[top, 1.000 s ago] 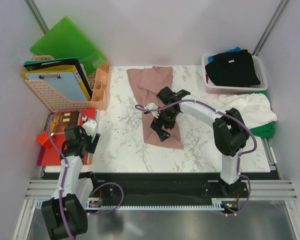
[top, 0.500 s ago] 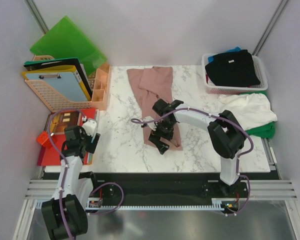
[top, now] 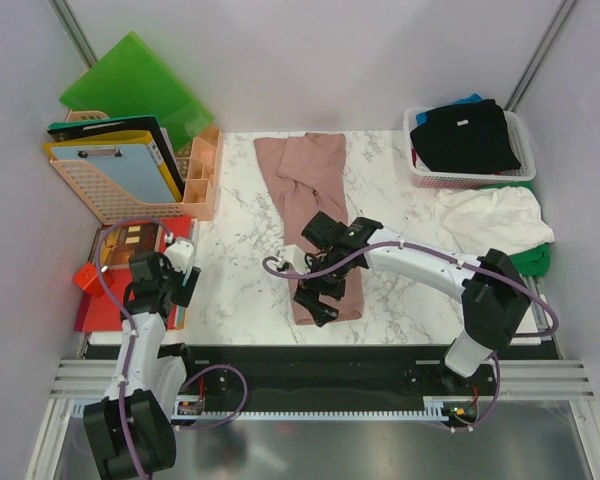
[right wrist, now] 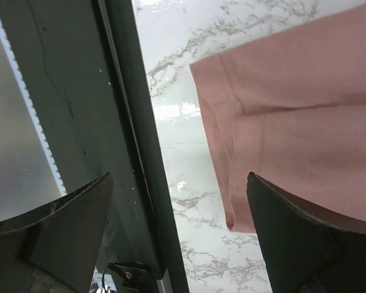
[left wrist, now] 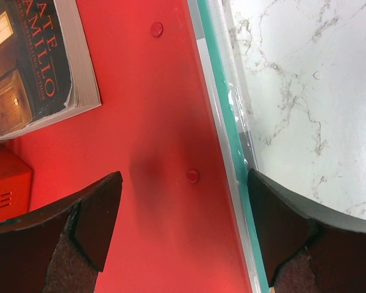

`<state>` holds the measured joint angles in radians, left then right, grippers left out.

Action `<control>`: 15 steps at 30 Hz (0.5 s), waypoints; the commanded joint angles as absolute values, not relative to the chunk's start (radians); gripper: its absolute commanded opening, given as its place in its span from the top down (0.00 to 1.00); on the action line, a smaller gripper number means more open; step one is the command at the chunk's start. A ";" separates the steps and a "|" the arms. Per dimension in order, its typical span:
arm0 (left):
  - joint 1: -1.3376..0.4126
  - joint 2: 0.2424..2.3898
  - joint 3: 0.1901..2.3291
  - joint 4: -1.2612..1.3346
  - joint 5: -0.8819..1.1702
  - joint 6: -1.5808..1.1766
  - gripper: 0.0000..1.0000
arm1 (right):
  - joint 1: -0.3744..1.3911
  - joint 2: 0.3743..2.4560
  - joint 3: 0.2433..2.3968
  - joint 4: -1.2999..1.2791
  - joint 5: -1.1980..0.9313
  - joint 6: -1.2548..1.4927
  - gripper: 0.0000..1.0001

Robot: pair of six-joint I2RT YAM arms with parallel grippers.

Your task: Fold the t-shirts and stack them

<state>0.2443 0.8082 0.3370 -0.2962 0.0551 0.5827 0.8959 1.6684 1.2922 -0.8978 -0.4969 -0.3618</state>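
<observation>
At the middle of the white marble tabletop (top: 240, 270), the dusty pink cloth t-shirt (top: 315, 180) lies in a long narrow strip. Its near hem sits under the right gripper (top: 316, 300), whose jaws are wide and empty. The gripper should probably pinch all layers squarely at the hem corner, then fold away.

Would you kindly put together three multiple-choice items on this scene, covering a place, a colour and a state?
1. Where is the black t-shirt? A) in the basket B) on a chair C) on the floor
2. What colour is the t-shirt laid out at centre? A) white B) blue C) pink
3. How is the right gripper? A) shut on cloth B) open, empty C) out of view
Answers: 1 A, it fills the far-right basket; 2 C, the cloth is dusty pink; 3 B, fingers apart, nothing gripped.
</observation>
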 commanded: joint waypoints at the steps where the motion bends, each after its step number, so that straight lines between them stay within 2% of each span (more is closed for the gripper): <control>1: 0.244 0.801 0.316 -0.298 0.054 0.604 0.10 | 0.902 1.615 1.249 -0.870 -0.410 -0.328 0.02; 8: 0.245 0.813 0.321 -0.293 0.058 0.591 0.10 | 0.919 1.621 1.114 -0.723 -0.239 -0.302 0.04; 13: 0.247 0.784 0.313 -0.301 0.052 0.592 0.10 | 0.951 1.618 0.983 -0.452 0.134 -0.256 0.04; 15: 0.245 0.781 0.313 -0.307 0.051 0.592 0.10 | 0.951 1.631 0.963 -0.413 0.169 -0.258 0.03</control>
<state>0.2443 0.7883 0.3321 -0.2977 0.0555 0.5827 0.9504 1.6321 0.9859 -0.5953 -0.0303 -0.2886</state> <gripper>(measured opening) 0.902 0.965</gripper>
